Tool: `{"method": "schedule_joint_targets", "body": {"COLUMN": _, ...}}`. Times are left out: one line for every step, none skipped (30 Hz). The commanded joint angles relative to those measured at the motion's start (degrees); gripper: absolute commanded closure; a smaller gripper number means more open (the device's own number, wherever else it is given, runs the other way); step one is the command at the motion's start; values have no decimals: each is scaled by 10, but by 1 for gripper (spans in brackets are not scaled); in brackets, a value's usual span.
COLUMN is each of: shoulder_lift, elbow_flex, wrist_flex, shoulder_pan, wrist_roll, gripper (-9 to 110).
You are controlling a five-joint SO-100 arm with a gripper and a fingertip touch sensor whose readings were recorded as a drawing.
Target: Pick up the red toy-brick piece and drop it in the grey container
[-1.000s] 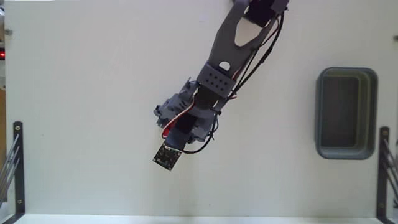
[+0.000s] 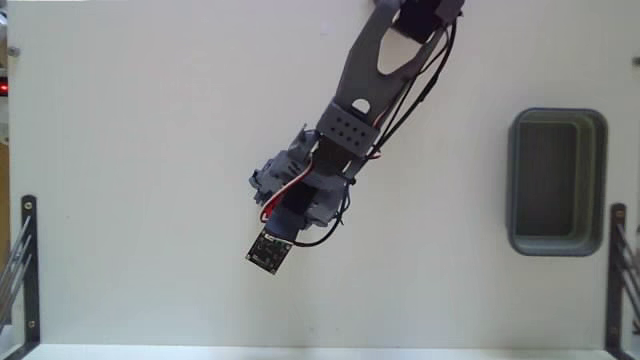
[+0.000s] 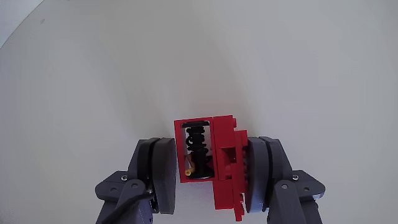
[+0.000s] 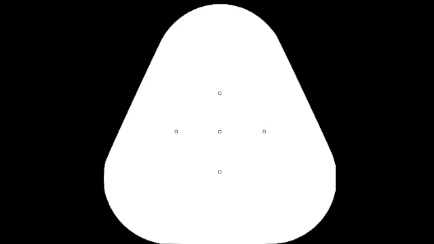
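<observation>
Fixed view: arm reaching down over the white table [image 2: 130, 150], grey container [image 2: 556, 182] well apart at right, brick mostly hidden beneath the arm; wrist view: gripper [image 3: 211, 180] clamped on the red toy-brick piece [image 3: 211, 163], a finger [image 3: 163, 174] against each side.

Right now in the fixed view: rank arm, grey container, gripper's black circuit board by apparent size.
1. Arm, longest by far, though much of it is nearer the camera, which inflates it.
2. Grey container.
3. Black circuit board, smallest.
The red toy-brick piece shows clearly only in the wrist view, between the gripper fingers.
</observation>
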Motion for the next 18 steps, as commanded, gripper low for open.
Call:
{"method": "schedule_joint_targets", "body": {"shoulder_lift": 21, "elbow_flex": -3, "wrist_flex": -11, "shoulder_pan": 6, "wrist_roll": 1, "gripper": 39}}
{"method": "schedule_joint_targets", "body": {"shoulder_lift": 21, "elbow_flex": -3, "wrist_flex": -11, "shoulder_pan": 6, "wrist_roll": 1, "gripper": 39}}
{"method": "schedule_joint_targets", "body": {"shoulder_lift": 21, "elbow_flex": -3, "wrist_flex": -11, "shoulder_pan": 6, "wrist_roll": 1, "gripper": 40}}
{"method": "schedule_joint_targets", "body": {"shoulder_lift": 21, "elbow_flex": -3, "wrist_flex": -11, "shoulder_pan": 6, "wrist_roll": 1, "gripper": 40}}
{"method": "schedule_joint_targets", "body": {"shoulder_lift": 21, "elbow_flex": -3, "wrist_flex": -11, "shoulder_pan": 6, "wrist_roll": 1, "gripper": 40}}
{"method": "schedule_joint_targets", "body": {"shoulder_lift": 21, "elbow_flex": -3, "wrist_flex": -11, "shoulder_pan": 6, "wrist_roll": 1, "gripper": 40}}
{"method": "schedule_joint_targets", "body": {"shoulder_lift": 21, "elbow_flex": -3, "wrist_flex": -11, "shoulder_pan": 6, "wrist_roll": 1, "gripper": 40}}
{"method": "schedule_joint_targets", "body": {"shoulder_lift": 21, "elbow_flex": -3, "wrist_flex": -11, "shoulder_pan": 6, "wrist_roll": 1, "gripper": 41}}
{"method": "schedule_joint_targets", "body": {"shoulder_lift": 21, "elbow_flex": -3, "wrist_flex": -11, "shoulder_pan": 6, "wrist_roll": 1, "gripper": 41}}
{"method": "schedule_joint_targets", "body": {"shoulder_lift": 21, "elbow_flex": -3, "wrist_flex": -11, "shoulder_pan": 6, "wrist_roll": 1, "gripper": 41}}
{"method": "schedule_joint_targets", "body": {"shoulder_lift": 21, "elbow_flex": -3, "wrist_flex": -11, "shoulder_pan": 6, "wrist_roll": 1, "gripper": 42}}
{"method": "schedule_joint_targets", "body": {"shoulder_lift": 21, "elbow_flex": -3, "wrist_flex": -11, "shoulder_pan": 6, "wrist_roll": 1, "gripper": 42}}
{"method": "schedule_joint_targets", "body": {"shoulder_lift": 21, "elbow_flex": -3, "wrist_flex": -11, "shoulder_pan": 6, "wrist_roll": 1, "gripper": 42}}
{"method": "schedule_joint_targets", "body": {"shoulder_lift": 21, "elbow_flex": -3, "wrist_flex": -11, "shoulder_pan": 6, "wrist_roll": 1, "gripper": 43}}
{"method": "schedule_joint_targets", "body": {"shoulder_lift": 21, "elbow_flex": -3, "wrist_flex": -11, "shoulder_pan": 6, "wrist_roll": 1, "gripper": 43}}
{"method": "schedule_joint_targets", "body": {"shoulder_lift": 21, "elbow_flex": -3, "wrist_flex": -11, "shoulder_pan": 6, "wrist_roll": 1, "gripper": 43}}
{"method": "schedule_joint_targets", "body": {"shoulder_lift": 21, "elbow_flex": -3, "wrist_flex": -11, "shoulder_pan": 6, "wrist_roll": 1, "gripper": 44}}
{"method": "schedule_joint_targets", "body": {"shoulder_lift": 21, "elbow_flex": -3, "wrist_flex": -11, "shoulder_pan": 6, "wrist_roll": 1, "gripper": 44}}
